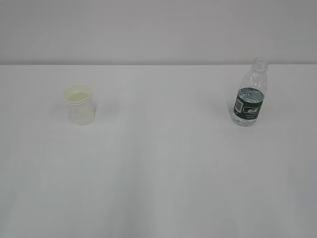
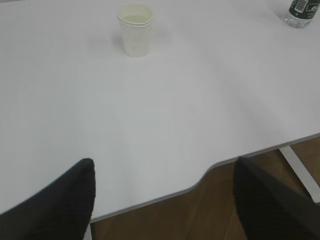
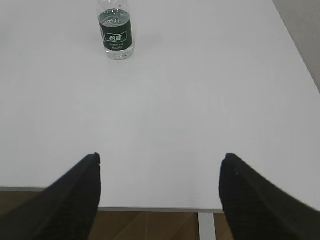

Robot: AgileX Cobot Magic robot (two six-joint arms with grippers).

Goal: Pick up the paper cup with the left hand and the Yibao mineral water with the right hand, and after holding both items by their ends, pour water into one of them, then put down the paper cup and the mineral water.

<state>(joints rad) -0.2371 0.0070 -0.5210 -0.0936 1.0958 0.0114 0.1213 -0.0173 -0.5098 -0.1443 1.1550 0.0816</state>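
Note:
The paper cup [image 1: 79, 104] stands upright on the left of the white table [image 1: 158, 168], small, white, with a cream inside. On the right stands the Yibao mineral water [image 1: 250, 94], a clear capless bottle with a dark green label. Neither arm shows in the exterior view. In the left wrist view the cup [image 2: 135, 29] is far ahead, and my left gripper [image 2: 164, 170] hangs open and empty over the table's near edge. The right wrist view has the bottle [image 3: 116, 32] far ahead to the left, with my right gripper [image 3: 160, 165] open and empty at the near edge.
The table's front edge [image 2: 200, 182] curves inward, with brown floor below it. A white table leg [image 3: 206, 226] shows under the edge. The bottle's base [image 2: 301, 12] sits at the top right of the left wrist view.

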